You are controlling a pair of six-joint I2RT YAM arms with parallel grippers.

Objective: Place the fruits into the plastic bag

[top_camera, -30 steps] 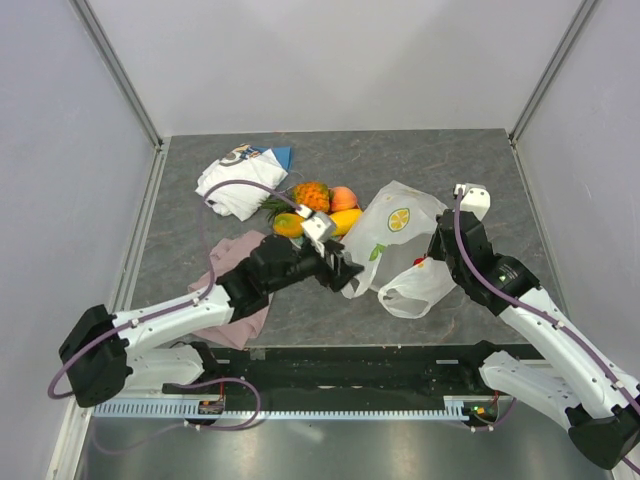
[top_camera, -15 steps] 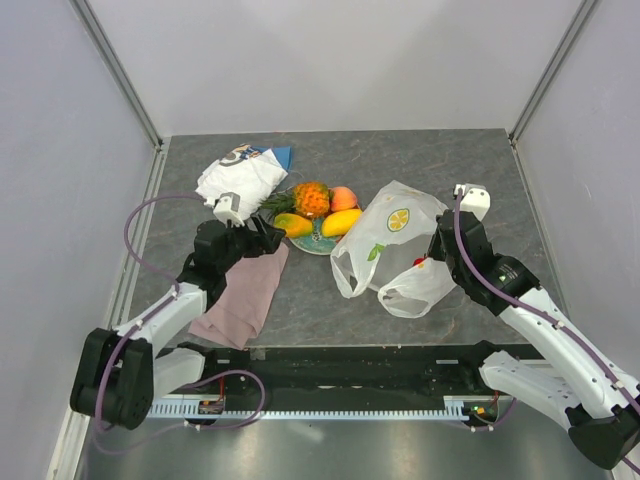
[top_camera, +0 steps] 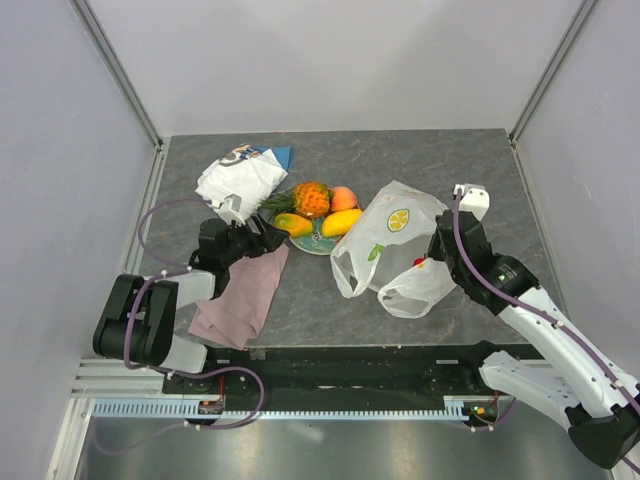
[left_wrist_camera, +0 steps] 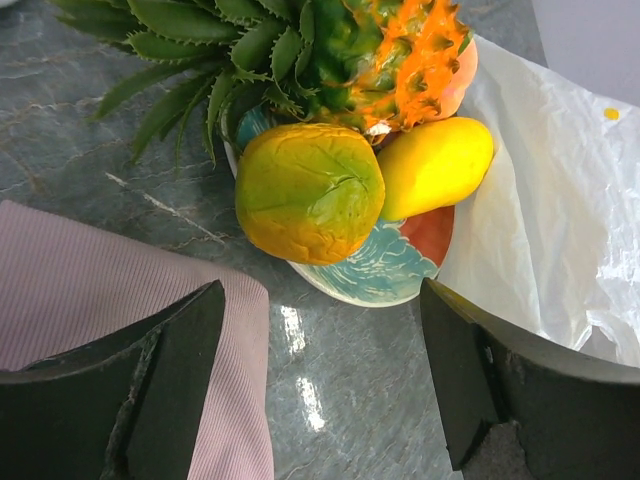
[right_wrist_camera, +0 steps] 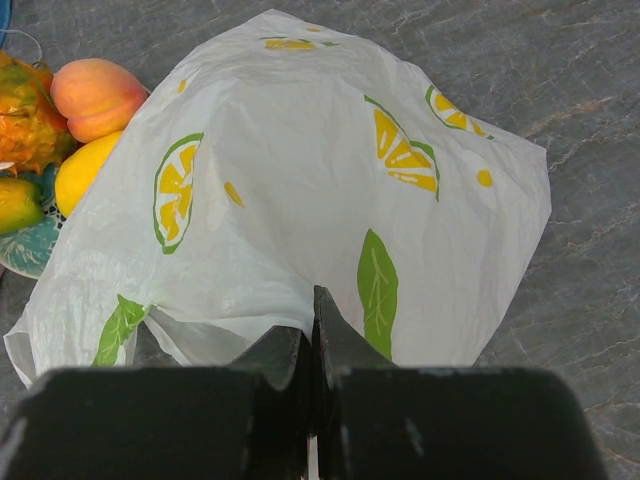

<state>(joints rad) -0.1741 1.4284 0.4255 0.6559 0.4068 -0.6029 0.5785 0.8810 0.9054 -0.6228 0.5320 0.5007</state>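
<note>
The fruits sit on a red-and-teal plate (top_camera: 318, 243): an orange pineapple (top_camera: 312, 197), a peach (top_camera: 343, 197) and two mangoes (top_camera: 343, 221) (top_camera: 290, 224). In the left wrist view the greenish mango (left_wrist_camera: 310, 190), yellow mango (left_wrist_camera: 435, 165) and pineapple (left_wrist_camera: 400, 50) lie just ahead of my open, empty left gripper (left_wrist_camera: 320, 375). That gripper (top_camera: 270, 236) is left of the plate, over the pink cloth's edge. My right gripper (top_camera: 432, 256) (right_wrist_camera: 313, 335) is shut on a fold of the plastic bag (top_camera: 395, 240) (right_wrist_camera: 330, 170). A small red piece (top_camera: 420, 262) shows at the bag beside it.
A pink cloth (top_camera: 240, 295) (left_wrist_camera: 90, 290) lies under my left arm. A white folded cloth (top_camera: 238, 182) lies at the back left. The bag's open mouth (top_camera: 345, 265) faces the table's front edge. Grey walls enclose the table on three sides.
My left gripper has pulled back from the bag's mouth to the left of the plate, and the left arm has folded toward its base. The right gripper and bag have not moved.
</note>
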